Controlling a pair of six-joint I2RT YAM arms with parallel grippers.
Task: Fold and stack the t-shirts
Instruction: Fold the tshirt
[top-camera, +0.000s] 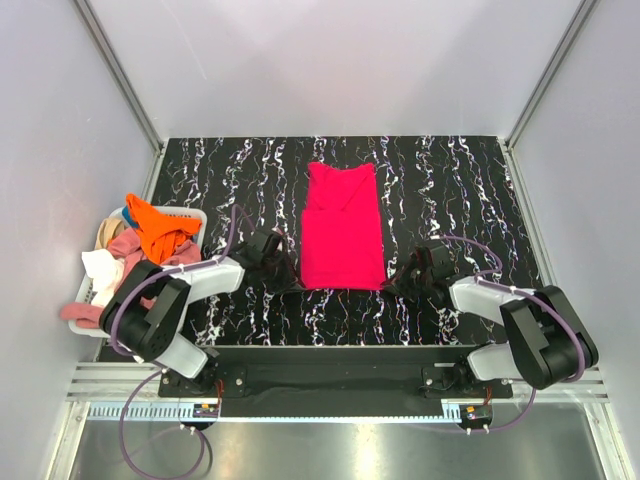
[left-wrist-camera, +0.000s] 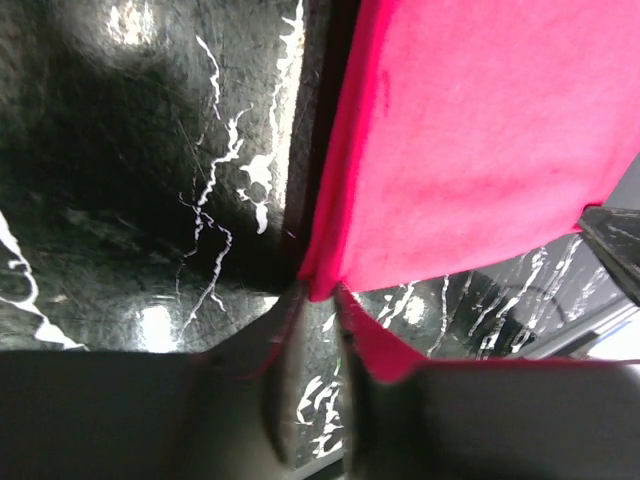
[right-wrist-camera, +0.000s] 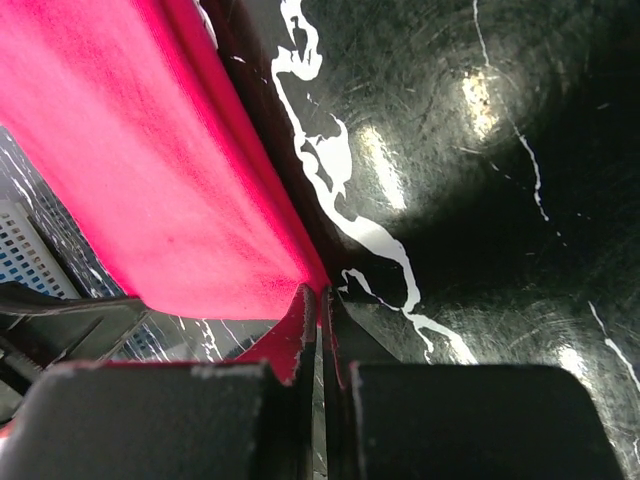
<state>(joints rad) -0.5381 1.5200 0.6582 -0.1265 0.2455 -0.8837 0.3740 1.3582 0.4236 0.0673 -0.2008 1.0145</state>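
Tabletop (top-camera: 450, 180) bears red t-shirt (top-camera: 342, 230), corners pinched between fingers (left-wrist-camera: 283, 395).

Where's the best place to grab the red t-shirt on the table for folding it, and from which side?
Its two near hem corners, coming from the arms' side. The red t-shirt lies flat and narrow, with the hem at its near end. The left tool and right tool each pinch one corner there.

Right tool (right-wrist-camera: 319, 305): jaws pinched shut on a corner of the pinkish-red t-shirt (right-wrist-camera: 130, 170), cloth spreading up and left over the black, white-veined counter (right-wrist-camera: 480, 200); dark blurred part (right-wrist-camera: 60, 320) at lower left.
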